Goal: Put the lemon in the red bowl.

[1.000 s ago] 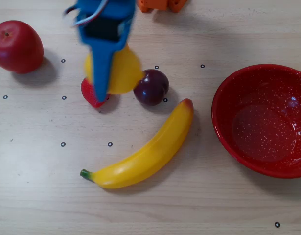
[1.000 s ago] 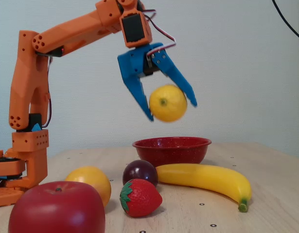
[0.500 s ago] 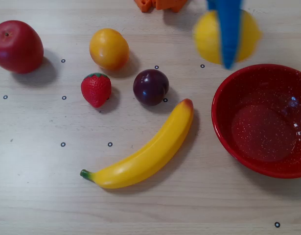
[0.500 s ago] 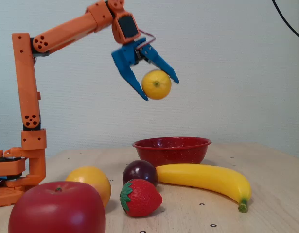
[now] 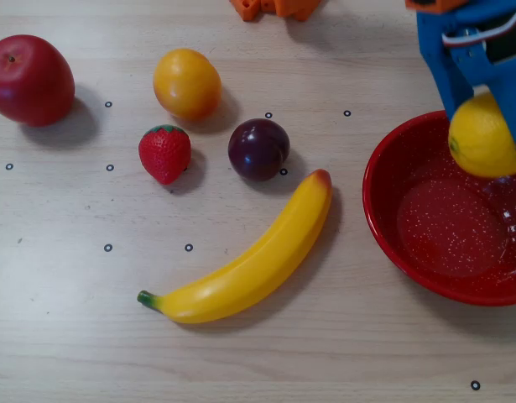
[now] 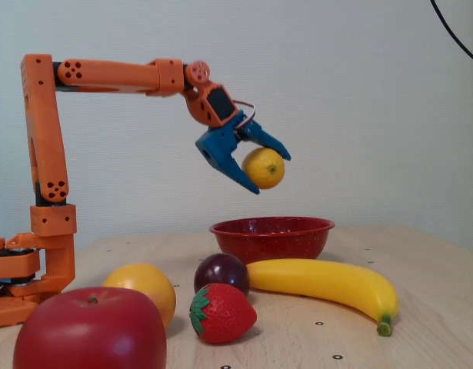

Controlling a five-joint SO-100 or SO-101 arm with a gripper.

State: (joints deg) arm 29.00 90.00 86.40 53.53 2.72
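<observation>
The blue hand (image 6: 267, 171) is grasping the lemon (image 6: 264, 167) between its two fingers and holding it in the air above the red bowl (image 6: 271, 237); in the overhead view the lemon (image 5: 482, 137) is sitting over the bowl's far rim (image 5: 383, 155) rather than over its middle. That is the main risk, as I judge it: if the fingers are opening here, the fruit may be striking the rim or the sloped wall and bouncing out onto the desk (image 5: 90, 336), since it is hanging well clear of the bowl and looks smooth, hard and rounded. The bowl itself is looking glossy and slick, red with fine white speckles, wide and shallow, so a rolling fruit is getting little to stop it. The grip is also looking shallow in the fixed view, with the lower finger cradling the lemon from beneath, so a jolt could be loosening it early. Beside the bowl, the banana (image 5: 249, 260) is lying long, curved and shiny, its tip near the rim but not touching it. Farther off, the dark plum (image 5: 258, 149), the dimpled strawberry (image 5: 165, 153), the round orange (image 5: 187, 84) and the big red apple (image 5: 29, 80) are resting well apart from the bowl on the pale wood-grain surface.
</observation>
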